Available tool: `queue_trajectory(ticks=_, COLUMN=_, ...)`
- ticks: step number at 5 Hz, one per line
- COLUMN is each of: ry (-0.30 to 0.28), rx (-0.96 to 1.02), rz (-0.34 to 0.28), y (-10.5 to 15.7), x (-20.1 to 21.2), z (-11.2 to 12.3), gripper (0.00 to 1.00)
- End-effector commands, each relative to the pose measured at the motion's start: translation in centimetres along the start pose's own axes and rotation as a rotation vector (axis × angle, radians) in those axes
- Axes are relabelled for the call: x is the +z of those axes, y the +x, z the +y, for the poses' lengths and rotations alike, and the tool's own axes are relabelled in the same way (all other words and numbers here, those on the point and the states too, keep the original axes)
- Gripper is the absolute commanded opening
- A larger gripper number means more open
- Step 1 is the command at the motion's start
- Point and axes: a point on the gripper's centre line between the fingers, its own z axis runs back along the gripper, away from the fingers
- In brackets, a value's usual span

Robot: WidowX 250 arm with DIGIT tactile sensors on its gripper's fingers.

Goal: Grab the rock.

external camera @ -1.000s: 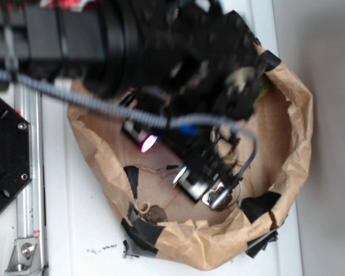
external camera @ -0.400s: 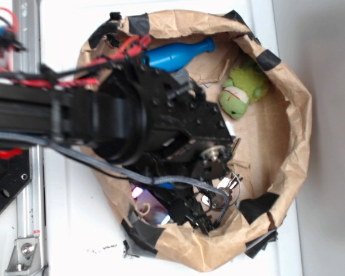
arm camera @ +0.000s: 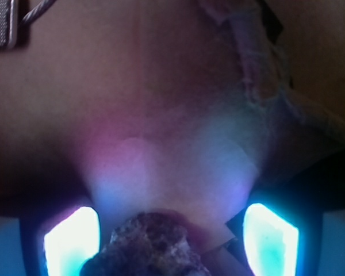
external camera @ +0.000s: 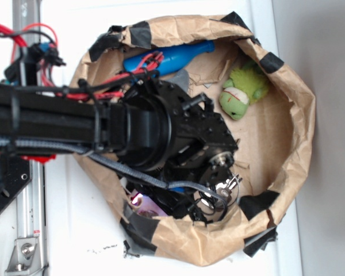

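Rock [arm camera: 149, 244] between the pincer [arm camera: 169, 236] fingers [arm camera: 72, 238]

No readable text, label, brand, number or sign is showing in either view. The exterior view is offering no lettering beyond a few unreadable black scribbles on the white surface, and the wrist view is too close and blurred for any lettering to be showing.
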Motion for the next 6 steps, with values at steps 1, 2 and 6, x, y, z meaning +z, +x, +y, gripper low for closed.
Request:
queue_trajectory(ticks=1, ry=0.025, rx=-0.103, rz=-0.019, y=-2.5, x=-0.3, z=0.1, gripper=0.0)
queue_trajectory(ticks=2, ry=-0.031, rx=-0.205, rz=-0.172, y=-1.3, x=4.3, z=-0.2, gripper=0.0)
queue_trajectory(ticks=6, ry=0.098, rx=-0.487, rz=-0.719, y=0.0, x=18.1, z=3.6, gripper=0.0)
